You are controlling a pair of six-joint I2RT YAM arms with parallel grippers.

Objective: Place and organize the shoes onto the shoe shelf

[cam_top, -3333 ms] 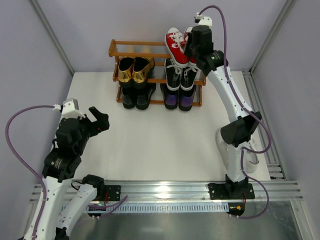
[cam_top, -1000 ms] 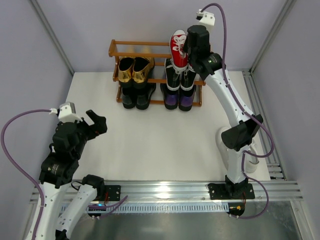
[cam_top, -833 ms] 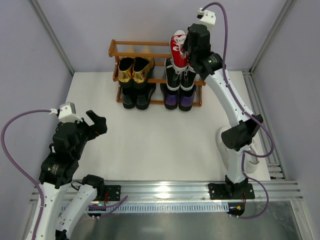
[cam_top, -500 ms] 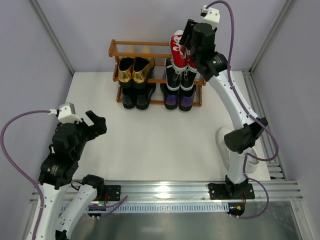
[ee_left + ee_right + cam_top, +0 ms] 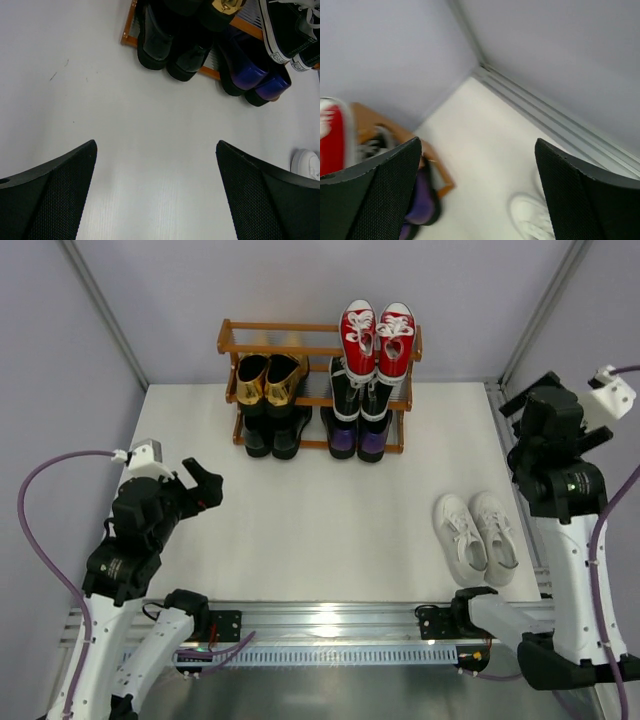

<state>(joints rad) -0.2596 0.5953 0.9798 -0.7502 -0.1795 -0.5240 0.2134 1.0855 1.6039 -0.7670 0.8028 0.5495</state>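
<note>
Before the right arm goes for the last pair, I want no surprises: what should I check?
1. Right fingers open, empty: ok.
2. White sneakers side by side on the table, nothing over them: ok.
3. Red sneakers resting on the shoe shelf top tier: ok.
4. Top tier's left half free: ok.
5. Left fingers open, clear of shelf: ok.

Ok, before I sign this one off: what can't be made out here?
Top view: red sneakers cover the far ends of the black-and-white sneakers below; gold loafers cover part of the black dress shoes.
Left wrist view: white sneakers cut off by the right edge, only a sliver shows.
Right wrist view: blur smears the shelf and shoes; no detail readable.
</note>
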